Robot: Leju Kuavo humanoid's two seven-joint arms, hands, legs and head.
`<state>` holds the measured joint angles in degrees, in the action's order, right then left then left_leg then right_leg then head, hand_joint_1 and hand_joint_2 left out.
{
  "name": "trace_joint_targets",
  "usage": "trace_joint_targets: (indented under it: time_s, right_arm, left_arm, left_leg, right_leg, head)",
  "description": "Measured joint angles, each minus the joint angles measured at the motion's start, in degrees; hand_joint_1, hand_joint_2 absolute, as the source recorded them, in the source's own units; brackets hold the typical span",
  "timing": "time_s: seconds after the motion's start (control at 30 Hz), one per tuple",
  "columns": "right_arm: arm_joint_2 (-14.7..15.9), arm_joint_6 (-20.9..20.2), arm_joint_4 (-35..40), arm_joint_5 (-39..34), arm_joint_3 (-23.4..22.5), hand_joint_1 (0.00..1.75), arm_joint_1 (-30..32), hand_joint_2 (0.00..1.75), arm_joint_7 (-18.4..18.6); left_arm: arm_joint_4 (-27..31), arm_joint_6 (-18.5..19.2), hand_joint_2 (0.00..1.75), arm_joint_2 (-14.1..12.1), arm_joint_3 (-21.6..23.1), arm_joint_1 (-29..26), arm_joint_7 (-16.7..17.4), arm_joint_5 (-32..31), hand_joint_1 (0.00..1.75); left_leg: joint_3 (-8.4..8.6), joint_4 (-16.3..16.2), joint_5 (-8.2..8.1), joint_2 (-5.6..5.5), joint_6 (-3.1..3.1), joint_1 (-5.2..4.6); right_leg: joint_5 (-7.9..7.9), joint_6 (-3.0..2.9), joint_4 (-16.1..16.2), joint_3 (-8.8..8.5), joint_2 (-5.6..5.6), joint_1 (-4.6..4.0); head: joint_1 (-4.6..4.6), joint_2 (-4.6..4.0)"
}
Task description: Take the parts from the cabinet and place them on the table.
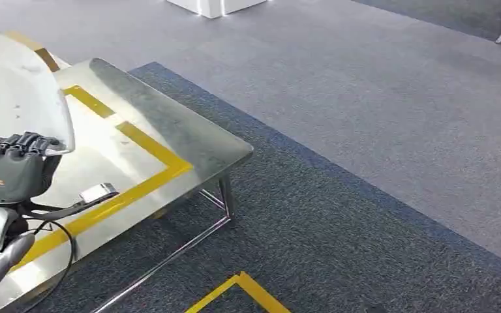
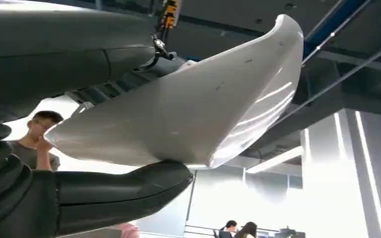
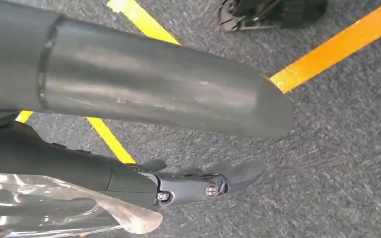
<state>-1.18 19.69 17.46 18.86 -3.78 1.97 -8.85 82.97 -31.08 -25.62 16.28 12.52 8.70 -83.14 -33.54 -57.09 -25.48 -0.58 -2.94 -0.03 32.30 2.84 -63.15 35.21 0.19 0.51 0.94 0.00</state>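
My left hand (image 1: 13, 171) grips the lower edge of a white curved shell part (image 1: 23, 91) and holds it upright above the steel table (image 1: 169, 124) at the left. In the left wrist view the same part (image 2: 193, 109) lies between my thumb (image 2: 109, 196) and the dark fingers over it. My right hand (image 3: 144, 89) hangs over the grey carpet, its thumb and its fingers (image 3: 188, 184) apart and straight. A clear glossy sheet (image 3: 54, 208) lies by those fingers; I cannot tell what it is.
The table top carries a yellow tape border (image 1: 147, 147), and its corner (image 1: 244, 151) juts over dark carpet. Yellow tape (image 1: 241, 287) marks the floor near me. A white cabinet base (image 1: 212, 6) stands far back. A person (image 2: 34, 144) stands close by.
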Motion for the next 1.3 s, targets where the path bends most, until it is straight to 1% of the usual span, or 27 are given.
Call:
trace_joint_targets:
  time_s: [0.03,0.07,0.1,0.13,0.17,0.23,0.27,0.3,0.33,0.4,0.43,0.47,0.5,0.57,0.6,0.63,0.67,0.7,0.73,0.77,0.8,0.87,0.9,0.93,1.03,1.1,1.3]
  right_arm:
    - [-0.02,-0.02,-0.07,0.00,-0.04,0.00,-0.06,0.00,0.00]
    - [-0.02,-0.02,-0.15,0.00,-0.09,0.00,-0.02,0.00,0.00]
    - [0.00,-0.02,-0.24,0.00,-0.15,0.00,0.05,0.00,0.00]
    - [0.02,-0.02,-0.35,0.00,-0.26,0.00,0.11,0.00,0.00]
    - [0.04,-0.02,-0.37,0.00,-0.42,0.00,0.08,0.00,0.00]
    - [0.24,0.00,-0.39,0.02,-0.50,0.00,-0.03,0.00,0.00]
    - [0.22,-0.02,-0.39,0.02,-0.50,0.00,-0.14,0.00,0.00]
    - [0.22,-0.02,-0.42,0.02,-0.48,0.00,-0.19,0.00,-0.02]
    - [0.22,-0.02,-0.44,0.02,-0.50,0.00,-0.24,0.00,-0.02]
    - [0.22,-0.02,-0.46,0.02,-0.55,0.00,-0.09,0.00,0.00]
    - [0.20,-0.02,-0.46,0.02,-0.53,0.00,-0.05,0.00,0.00]
    - [0.20,-0.02,-0.48,0.04,-0.53,0.00,-0.08,0.00,0.00]
    - [0.24,-0.02,-0.48,0.07,-0.55,0.00,-0.09,0.00,0.00]
    - [0.28,0.02,-0.48,0.07,-0.61,0.00,-0.06,0.00,0.00]
    - [0.28,0.00,-0.52,0.07,-0.61,0.00,-0.02,0.00,0.00]
    - [0.28,0.00,-0.57,0.07,-0.61,0.00,0.04,0.00,0.00]
    - [0.28,-0.02,-0.68,0.09,-0.61,0.00,0.06,0.00,0.00]
    - [0.28,-0.06,-0.74,0.07,-0.61,0.00,0.05,0.00,-0.02]
    - [0.28,-0.11,-0.74,0.09,-0.61,0.00,0.04,0.00,-0.04]
    - [0.28,-0.11,-0.76,0.09,-0.61,0.00,0.06,0.00,-0.11]
    - [0.28,-0.11,-0.81,0.07,-0.63,0.00,0.00,0.00,-0.17]
    - [0.26,-0.15,-0.87,0.13,-0.63,0.00,0.06,0.00,-0.22]
    - [0.28,-0.15,-0.92,0.22,-0.63,0.00,0.08,0.00,-0.22]
    - [0.28,-0.15,-0.92,0.41,-0.63,0.00,0.08,0.00,-0.22]
    - [0.22,-0.15,-0.92,0.85,-0.55,0.00,-0.01,0.00,-0.18]
    - [0.22,-0.15,-0.92,1.29,-0.55,0.00,0.01,0.00,0.04]
    - [0.22,-0.09,-0.92,2.54,-0.46,0.00,-0.03,0.00,0.66]
  left_arm:
    - [0.00,0.09,1.75,0.11,0.02,-0.07,0.04,0.26,1.75]
    - [0.00,0.20,1.75,0.17,0.11,-0.09,0.07,0.31,1.75]
    - [-0.02,0.24,1.75,0.22,0.18,-0.09,0.07,0.35,1.75]
    - [-0.02,0.27,1.75,0.31,0.22,-0.16,0.07,0.42,1.75]
    - [-0.02,0.31,1.75,0.35,0.22,-0.17,0.07,0.42,1.75]
    - [-0.04,0.35,1.75,0.37,0.22,-0.14,0.07,0.44,1.75]
    - [-0.02,0.40,1.75,0.35,0.22,-0.12,0.07,0.44,1.75]
    - [-0.04,0.40,1.75,0.35,0.20,-0.01,0.09,0.44,1.75]
    - [-0.07,0.48,1.75,0.35,0.24,0.00,0.09,0.44,1.75]
    - [-0.09,0.48,1.75,0.35,0.24,0.05,0.11,0.46,1.75]
    - [-0.09,0.48,1.75,0.31,0.24,0.03,0.11,0.46,1.75]
    - [-0.09,0.48,1.75,0.28,0.24,0.03,0.11,0.48,1.75]
    - [-0.09,0.48,1.75,0.22,0.24,0.10,0.11,0.48,1.75]
    - [-0.15,0.57,1.75,0.24,0.24,0.01,0.13,0.50,1.75]
    - [-0.17,0.61,1.75,0.28,0.29,-0.10,0.13,0.50,1.75]
    - [-0.17,0.66,1.75,0.33,0.29,-0.19,0.11,0.53,1.75]
    - [-0.17,0.75,1.75,0.33,0.29,-0.19,0.13,0.61,1.75]
    - [-0.17,0.79,1.75,0.31,0.29,-0.18,0.13,0.70,1.75]
    - [-0.17,0.86,1.75,0.26,0.29,-0.16,0.13,0.77,1.75]
    - [-0.17,0.86,1.75,0.20,0.29,-0.14,0.15,0.77,1.75]
    - [-0.17,0.88,1.75,0.13,0.26,-0.09,0.18,0.77,1.75]
    - [-0.17,1.01,1.75,-0.11,0.26,-0.03,0.22,0.77,1.75]
    - [-0.17,1.05,1.75,-0.09,0.24,0.01,0.24,0.79,1.75]
    - [-0.17,1.10,1.75,-0.11,0.24,0.00,0.26,0.77,1.75]
    - [-0.17,1.14,1.75,-0.13,0.24,0.01,0.31,0.77,1.75]
    - [-0.17,1.16,1.75,-0.13,0.24,0.00,0.31,0.77,1.75]
    - [-0.20,1.47,1.75,-0.20,0.24,0.04,0.31,0.61,1.75]
  left_leg:
    - [-0.11,-0.01,-0.05,0.00,-0.08,-0.05]
    - [-0.22,-0.01,-0.07,0.01,-0.08,-0.08]
    - [-0.26,-0.02,-0.07,0.01,-0.06,-0.08]
    - [-0.23,-0.04,-0.09,0.01,-0.01,-0.03]
    - [-0.23,-0.09,-0.14,0.00,0.11,0.06]
    - [-0.18,-0.46,-0.40,-0.04,0.62,0.25]
    - [-0.31,-0.68,-0.51,-0.11,1.04,0.12]
    - [-0.62,-0.86,-0.54,-0.21,1.45,-0.04]
    - [-0.56,-1.19,-0.41,-0.26,1.72,-0.17]
    - [-0.52,-0.99,-0.15,-0.33,2.14,-0.01]
    - [-0.69,-1.24,-0.45,-0.31,2.39,0.09]
    - [-1.08,-2.33,-1.68,-0.03,2.72,0.17]
    - [-2.16,-5.37,-3.91,0.01,3.01,0.21]
    - [-5.90,-14.59,-8.35,0.02,3.36,0.39]
    - [-7.31,-17.98,-9.31,0.02,3.41,0.42]
    - [-7.63,-18.91,-8.87,0.02,3.38,0.42]
    - [-6.71,-17.15,-6.95,0.02,3.23,0.41]
    - [-4.97,-13.56,-4.56,0.02,3.02,0.41]
    - [-2.43,-8.26,-1.87,0.02,2.69,0.36]
    - [-0.31,-3.68,-0.36,0.09,2.30,0.29]
    - [0.99,-2.56,-1.64,0.12,2.14,0.03]
    - [0.93,-1.20,-1.71,0.16,1.94,-0.21]
    - [0.93,-0.84,-1.72,0.17,2.35,0.01]
    - [0.85,-0.89,-1.74,0.05,2.49,-0.12]
    - [0.82,-0.94,-1.83,0.04,2.32,-0.32]
    - [0.75,-1.11,-1.88,0.06,1.98,-0.50]
    - [0.40,-1.64,-1.93,0.05,1.07,-0.91]
  right_leg:
    - [2.20,0.13,-4.79,2.09,-0.03,0.15]
    - [3.83,0.29,-8.96,4.04,-0.04,0.23]
    - [4.24,0.41,-11.55,5.25,-0.03,0.24]
    - [3.12,0.49,-11.07,4.99,-0.05,0.24]
    - [0.86,0.59,-7.95,3.45,-0.05,0.28]
    - [-3.94,0.65,2.55,-2.08,-0.09,0.56]
    - [-2.76,0.73,5.57,-3.92,0.10,0.54]
    - [-3.62,0.08,5.23,-4.34,0.47,0.30]
    - [-3.32,-0.27,5.49,-4.09,0.43,0.43]
    - [-3.27,-0.97,5.35,-4.00,0.43,0.14]
    - [-3.60,-1.51,5.70,-4.01,0.29,0.47]
    - [-3.75,-1.80,5.74,-3.99,0.21,0.53]
    - [-3.78,-2.19,5.74,-3.96,0.18,0.53]
    - [-3.73,-2.40,5.71,-3.83,0.08,0.37]
    - [-3.73,-2.41,5.68,-3.79,0.03,0.30]
    - [-3.73,-2.41,5.66,-3.81,-0.01,0.24]
    - [-3.71,-2.43,5.65,-3.85,-0.03,0.19]
    - [-3.68,-2.43,5.64,-3.95,-0.03,0.16]
    - [-3.62,-2.36,5.64,-4.14,-0.02,0.12]
    - [-3.54,-2.26,5.66,-4.16,-0.02,0.12]
    - [-3.46,-2.07,5.62,-3.97,-0.02,-0.13]
    - [-3.67,-1.49,5.66,-3.85,0.00,-0.08]
    - [-3.33,-1.87,5.24,-3.61,-0.03,-0.21]
    - [-3.45,-2.04,5.46,-3.62,-0.11,-0.10]
    - [-3.64,-1.75,5.80,-3.82,-0.13,0.07]
    - [-3.90,-1.10,6.18,-3.95,-0.14,0.24]
    - [-4.19,0.01,6.32,-3.89,-0.12,0.67]
  head:
    - [-0.05,0.00]
    - [-0.05,0.00]
    - [-0.05,0.00]
    - [-0.11,0.00]
    - [-0.11,0.00]
    - [-0.11,0.00]
    - [-0.09,0.00]
    - [-0.24,0.00]
    - [-0.20,0.00]
    - [-0.11,0.00]
    - [-0.20,0.00]
    - [0.02,0.00]
    - [0.13,0.00]
    - [0.15,0.00]
    - [0.13,0.00]
    - [0.13,0.00]
    - [0.15,0.00]
    - [0.13,0.00]
    - [0.15,0.00]
    - [0.13,0.00]
    - [0.06,0.00]
    - [0.06,0.00]
    - [0.00,0.00]
    - [0.04,0.00]
    - [0.02,0.00]
    - [0.02,0.00]
    - [0.06,0.00]
